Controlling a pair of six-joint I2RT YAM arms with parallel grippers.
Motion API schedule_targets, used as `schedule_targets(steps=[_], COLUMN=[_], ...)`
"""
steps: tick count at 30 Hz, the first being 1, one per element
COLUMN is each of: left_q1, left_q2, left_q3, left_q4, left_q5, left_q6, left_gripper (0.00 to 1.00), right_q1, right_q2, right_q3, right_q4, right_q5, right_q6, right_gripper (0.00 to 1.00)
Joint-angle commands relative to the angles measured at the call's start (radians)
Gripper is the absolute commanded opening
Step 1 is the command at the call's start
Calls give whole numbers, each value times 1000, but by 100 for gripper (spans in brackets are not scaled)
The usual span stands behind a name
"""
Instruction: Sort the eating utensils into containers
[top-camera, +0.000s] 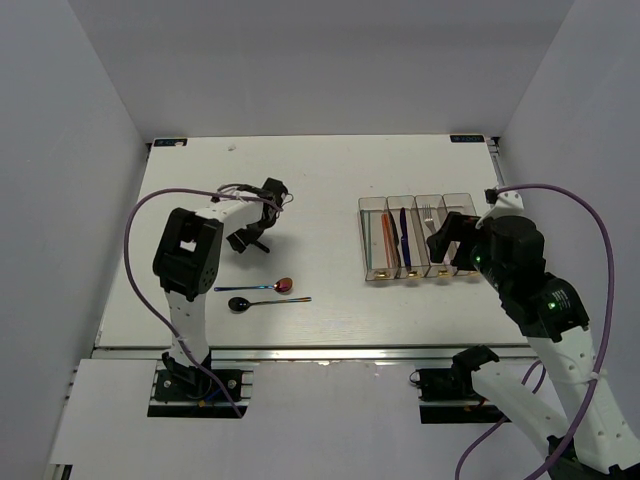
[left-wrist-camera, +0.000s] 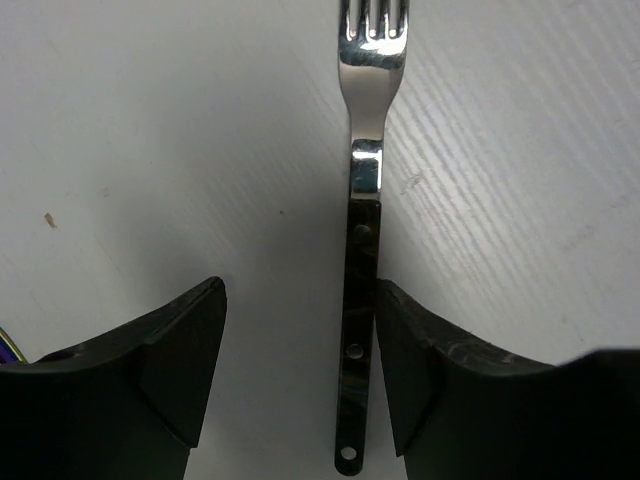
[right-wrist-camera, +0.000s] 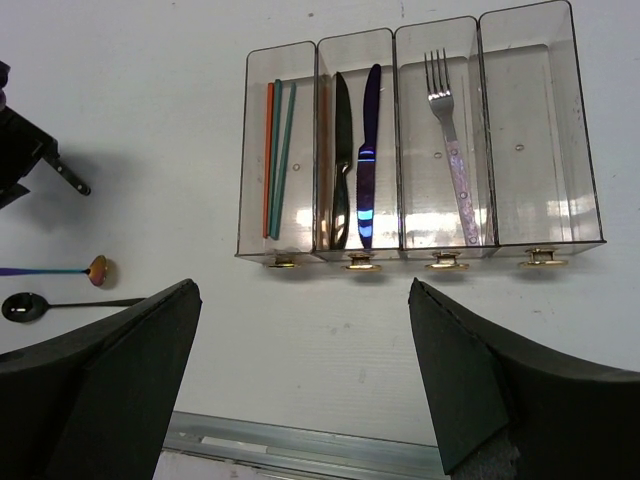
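Note:
A silver fork (left-wrist-camera: 362, 250) lies on the white table between the fingers of my left gripper (left-wrist-camera: 300, 370). The gripper is open and low over the fork. The handle touches the right finger, and the left finger is well apart. In the top view the left gripper (top-camera: 250, 238) is at mid-left. The clear containers (right-wrist-camera: 560, 235) stand in a row: orange and teal chopsticks (right-wrist-camera: 277, 160) in the leftmost, two knives (right-wrist-camera: 356, 160) in the second, a fork (right-wrist-camera: 455, 160) in the third, nothing in the fourth. My right gripper (right-wrist-camera: 305, 380) is open and empty, hovering near their tagged ends.
A red-bowled spoon (top-camera: 283, 286) and a black-bowled spoon (top-camera: 240, 303) lie side by side below the left gripper, near the table's front. The containers (top-camera: 375, 272) sit at the right of the table. A metal rail (right-wrist-camera: 300, 445) runs along the front edge.

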Motion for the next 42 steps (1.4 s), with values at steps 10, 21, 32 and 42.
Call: schedule_targets(steps=[10,21,32,42], left_q1=[56,-178,-504,-576], left_q2=[-18,-231,-55,287], left_q3=[-126,-86,231,557], left_q4=[182,445,680,835], left_q5=[104,206,338,576], left_q6=[48,277,299,269], left_gripper=[13,0,0,0], right_q1=[-1,-1,1,1], right_q2=[-9,-20,-55,-68], right_q3=[-2,24,159,199], right_q4=[58,93,-17,-84], right_q5=[-19,33,150,181], right_q6=[-9,7,39,24], right_gripper=[89,89,89,89])
